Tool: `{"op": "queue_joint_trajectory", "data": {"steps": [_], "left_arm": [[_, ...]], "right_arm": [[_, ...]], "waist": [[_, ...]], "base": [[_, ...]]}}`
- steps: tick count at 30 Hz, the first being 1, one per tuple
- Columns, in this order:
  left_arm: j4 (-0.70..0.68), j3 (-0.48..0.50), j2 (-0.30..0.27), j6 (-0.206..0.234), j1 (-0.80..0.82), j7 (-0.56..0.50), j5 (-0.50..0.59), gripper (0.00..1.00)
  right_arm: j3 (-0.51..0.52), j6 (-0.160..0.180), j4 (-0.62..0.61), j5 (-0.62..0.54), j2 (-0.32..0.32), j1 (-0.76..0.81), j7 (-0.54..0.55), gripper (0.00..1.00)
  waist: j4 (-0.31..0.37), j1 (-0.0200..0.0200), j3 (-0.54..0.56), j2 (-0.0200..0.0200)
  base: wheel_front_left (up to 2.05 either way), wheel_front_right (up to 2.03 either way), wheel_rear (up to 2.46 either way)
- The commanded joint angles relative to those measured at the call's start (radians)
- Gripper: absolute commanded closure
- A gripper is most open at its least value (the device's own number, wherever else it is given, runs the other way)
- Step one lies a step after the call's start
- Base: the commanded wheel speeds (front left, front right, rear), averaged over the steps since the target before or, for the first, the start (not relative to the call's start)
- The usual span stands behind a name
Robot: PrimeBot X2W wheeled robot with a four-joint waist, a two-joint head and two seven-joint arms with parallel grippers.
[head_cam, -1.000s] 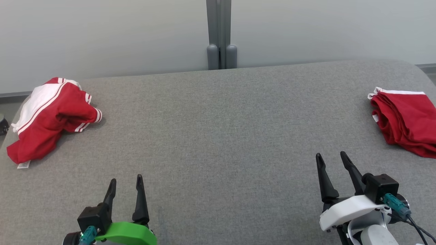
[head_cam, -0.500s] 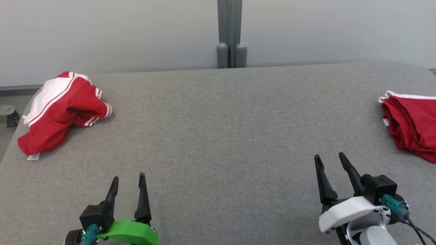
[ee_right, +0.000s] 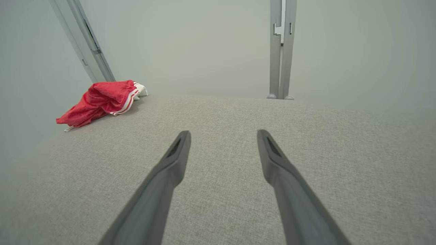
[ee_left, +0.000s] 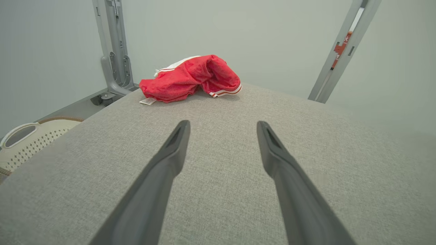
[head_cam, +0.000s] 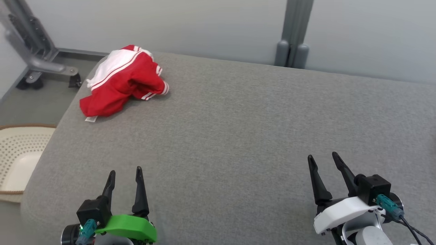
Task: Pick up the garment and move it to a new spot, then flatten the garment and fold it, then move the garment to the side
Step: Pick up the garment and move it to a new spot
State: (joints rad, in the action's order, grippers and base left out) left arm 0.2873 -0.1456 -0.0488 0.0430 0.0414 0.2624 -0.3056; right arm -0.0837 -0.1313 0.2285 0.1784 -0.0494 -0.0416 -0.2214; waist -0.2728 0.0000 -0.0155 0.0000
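- Clearly I was on step one: garment (head_cam: 124,80) lay crumpled far left, untouched.
- Left gripper (head_cam: 125,170) and right gripper (head_cam: 322,155) stood wide, empty.
- Next I'd need a far-left reach.

One table (head_cam: 238,129) bears one red-and-white garment (head_cam: 124,81) at its far left corner. Over the table's near edge stand two grippers — the left gripper (head_cam: 125,170) and the right gripper (head_cam: 322,155) — and one cream perforated basket (head_cam: 17,153) sits beside the table's left edge.
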Motion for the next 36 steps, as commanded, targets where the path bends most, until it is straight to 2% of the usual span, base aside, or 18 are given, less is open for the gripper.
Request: {"op": "queue_joint_trajectory", "data": {"steps": [1, 6, 14, 22, 27, 30, 36], "left_arm": [[-0.001, 0.004, -0.003, -0.003, 0.001, 0.003, 0.005, 0.00], [-0.003, 0.021, -0.003, -0.005, -0.017, 0.003, 0.011, 0.00], [-0.007, 0.024, -0.003, -0.006, -0.036, 0.003, 0.004, 0.00], [0.005, 0.028, -0.003, 0.000, -0.050, 0.003, -0.004, 0.00], [-0.011, 0.061, -0.004, -0.011, 0.013, 0.003, 0.014, 0.00], [-0.022, 0.077, -0.035, -0.040, 0.082, 0.003, 0.046, 0.00], [0.020, 0.065, -0.175, -0.108, 0.330, -0.005, 0.126, 0.00]], "right_arm": [[-0.002, 0.001, -0.006, -0.006, -0.002, 0.014, 0.002, 0.00], [-0.019, 0.001, -0.008, -0.003, -0.002, 0.014, 0.006, 0.00], [-0.035, 0.001, -0.012, -0.009, -0.002, 0.017, 0.014, 0.00], [-0.045, 0.001, -0.039, -0.027, -0.003, 0.013, 0.022, 0.00], [-0.036, 0.001, -0.076, -0.058, -0.003, -0.016, 0.034, 0.00], [-0.030, 0.001, -0.106, -0.085, -0.003, -0.038, 0.047, 0.00], [-0.029, 0.001, -0.188, -0.133, -0.003, -0.094, 0.066, 0.00]], "waist": [[-0.137, 0.0000, -0.005, 0.0000], [-0.204, 0.0000, 0.002, 0.0000], [-0.241, 0.0000, 0.007, 0.0000], [-0.226, 0.0000, -0.025, 0.0000], [-0.185, 0.0000, -0.096, 0.0000], [-0.149, 0.0000, -0.148, 0.0000], [-0.054, 0.0000, -0.265, 0.0000]], "base": [[0.00, 0.00, 0.00], [0.00, 0.00, 0.00], [0.00, 0.00, 0.00], [0.00, 0.00, 0.00], [0.00, 0.00, 0.00], [0.00, 0.00, 0.00], [0.00, 0.00, 0.00]]}}
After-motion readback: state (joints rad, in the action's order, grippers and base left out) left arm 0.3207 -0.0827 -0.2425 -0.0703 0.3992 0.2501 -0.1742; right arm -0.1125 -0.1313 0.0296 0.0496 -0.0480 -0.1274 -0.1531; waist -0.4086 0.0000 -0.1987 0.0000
